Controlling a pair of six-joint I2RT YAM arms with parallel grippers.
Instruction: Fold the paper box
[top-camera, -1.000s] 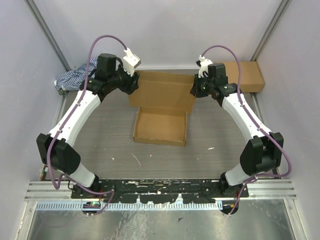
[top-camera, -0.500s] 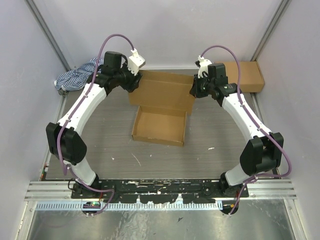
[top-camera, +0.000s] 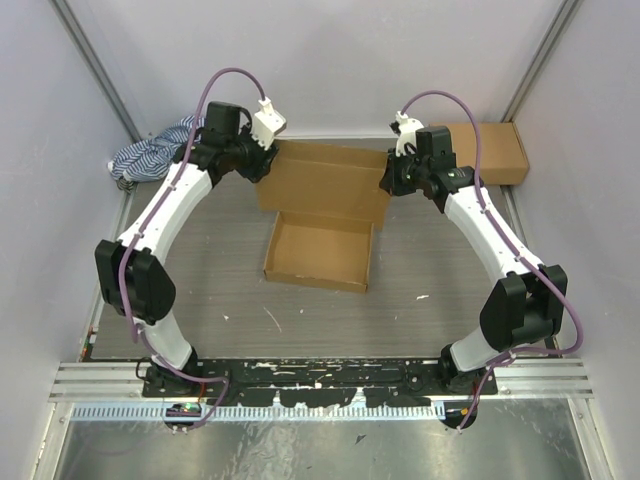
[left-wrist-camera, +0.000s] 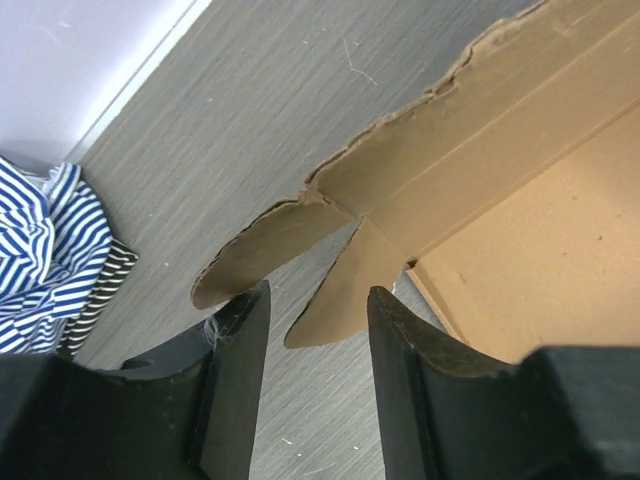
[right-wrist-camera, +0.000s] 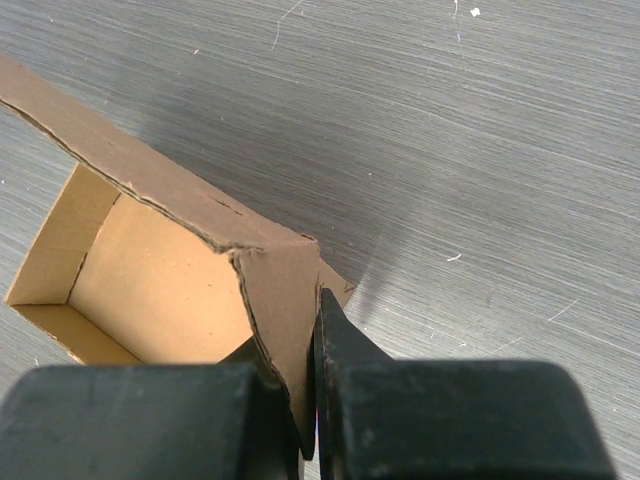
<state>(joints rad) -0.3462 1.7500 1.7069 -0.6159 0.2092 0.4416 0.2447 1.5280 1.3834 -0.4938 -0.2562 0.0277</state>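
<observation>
The paper box (top-camera: 320, 250), of plain brown corrugated cardboard, is seen lying open at the middle of the table (top-camera: 200, 270), a little toward the table's far edge. Its shallow tray is turned upward with the walls raised, and a wide panel is joined to the tray on the side nearer the table's far edge.

The left gripper (top-camera: 264, 164) is held over the far-left part of the table, at the left corner of that panel. In the left wrist view its jaws are shown partly open around a rounded tab of the box (left-wrist-camera: 520, 230), with the gripper (left-wrist-camera: 317, 300) astride the tab and a gap visible on either side, so that nothing is clamped.

The right gripper (top-camera: 388, 178) is placed over the far-right part of the table, at the panel's other corner. In the right wrist view the gripper (right-wrist-camera: 310, 335) is shown closed on a folded side flap of the box (right-wrist-camera: 150, 290), the cardboard being pinched between the two fingers and a shadow being cast on the table (right-wrist-camera: 450, 150) beneath.

A blue-and-white striped cloth (top-camera: 150, 150) is bunched in the table's far-left corner, and it is also caught in the left wrist view (left-wrist-camera: 40, 250). A second brown cardboard box (top-camera: 495, 150) is set along the table's far-right corner.
</observation>
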